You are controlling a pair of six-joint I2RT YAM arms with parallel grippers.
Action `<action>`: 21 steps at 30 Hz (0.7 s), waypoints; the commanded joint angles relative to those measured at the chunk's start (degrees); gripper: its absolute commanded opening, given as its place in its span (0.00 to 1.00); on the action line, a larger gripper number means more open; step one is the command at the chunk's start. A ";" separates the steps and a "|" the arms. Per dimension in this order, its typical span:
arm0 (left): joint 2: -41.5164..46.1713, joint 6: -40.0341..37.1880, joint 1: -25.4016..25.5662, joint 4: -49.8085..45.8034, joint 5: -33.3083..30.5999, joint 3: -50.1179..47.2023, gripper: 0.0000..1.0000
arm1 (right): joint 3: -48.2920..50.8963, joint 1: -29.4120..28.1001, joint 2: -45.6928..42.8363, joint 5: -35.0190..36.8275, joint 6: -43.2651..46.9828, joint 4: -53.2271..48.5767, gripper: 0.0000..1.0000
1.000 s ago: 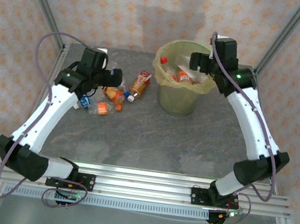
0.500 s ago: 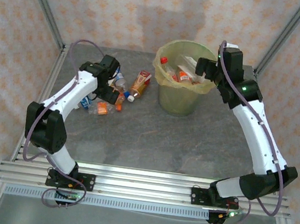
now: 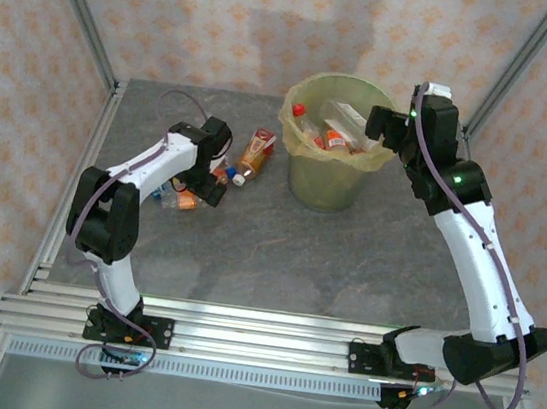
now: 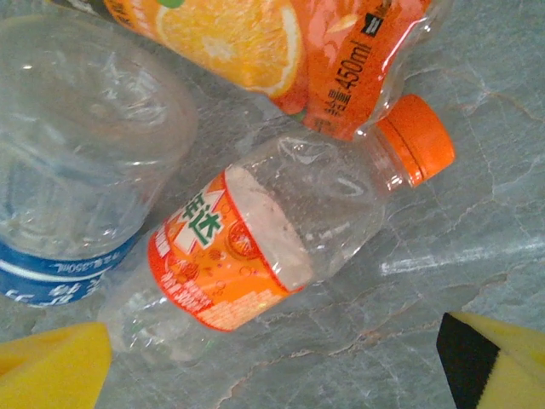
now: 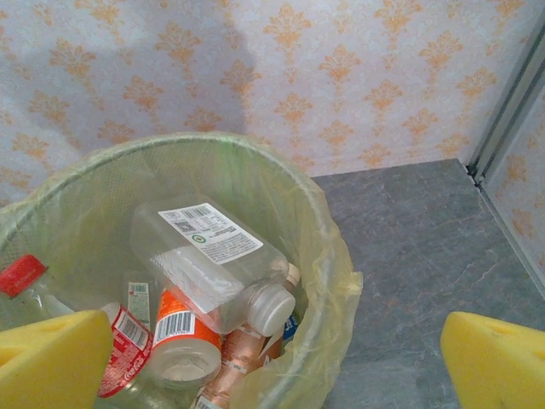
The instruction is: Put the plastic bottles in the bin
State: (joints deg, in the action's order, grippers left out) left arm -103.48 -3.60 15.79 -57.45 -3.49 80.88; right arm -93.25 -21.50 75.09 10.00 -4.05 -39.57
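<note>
Being held spread wide and empty, the left fingers [image 3: 213, 184] are being pointed down over the cluster of plastic bottles [image 3: 195, 186] lying on the table [image 3: 277, 255] left of the bin [image 3: 328, 187]. In the left wrist view the yellow pads [image 4: 51, 368] are being kept at the two bottom corners, with the orange-labelled bottle [image 4: 247, 260] lying on its side between and ahead of them, orange cap [image 4: 417, 141] to the right, so a grasp across its body is probably being lined up. That bottle is being crowded by a blue-banded bottle [image 4: 77, 162] on one side and a crushed juice bottle [image 4: 289, 43] lying against it near the neck, so neighbours may be nudged on closing. The left arm is being folded, elbow raised close above its base, forearm running out to the pile, wrist tipped down. The right fingers [image 3: 378, 128] are being held open with nothing between them over the bin's right side, arm stretched up and forward. In its wrist view the bag-lined rim [image 5: 328, 230] is being looked down on, with several bottles, a white-labelled bottle [image 5: 213, 260] on top, already inside. Task judged partway.
</note>
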 commanded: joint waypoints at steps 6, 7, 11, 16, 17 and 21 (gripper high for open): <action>-2.63 -1.06 0.22 2.29 -1.88 -0.73 1.00 | 1.30 -0.44 -1.28 1.91 -0.39 1.19 0.99; -2.90 -0.99 0.27 2.50 -2.30 -0.80 1.00 | 1.32 -0.43 -1.33 1.95 -0.39 1.21 0.99; -4.17 -0.81 0.23 3.37 -3.36 -0.49 1.00 | 1.41 -0.40 -1.30 1.49 -0.37 1.32 0.99; -5.58 -0.62 0.20 3.91 -3.67 -0.13 1.00 | 1.49 -0.39 -1.44 1.41 -0.38 1.10 0.99; -6.73 -0.45 0.21 3.93 -3.96 -0.11 1.00 | 1.54 -0.39 -1.42 1.46 -0.35 1.08 0.99; -8.49 0.70 0.21 2.90 -4.30 0.07 1.00 | 1.63 -0.52 -1.53 1.43 -0.14 1.00 0.99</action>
State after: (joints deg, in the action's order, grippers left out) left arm -110.76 -3.49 15.77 -54.15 -6.04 80.73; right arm -92.07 -21.61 75.02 10.35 -4.05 -39.40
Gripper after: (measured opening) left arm 0.999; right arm 0.991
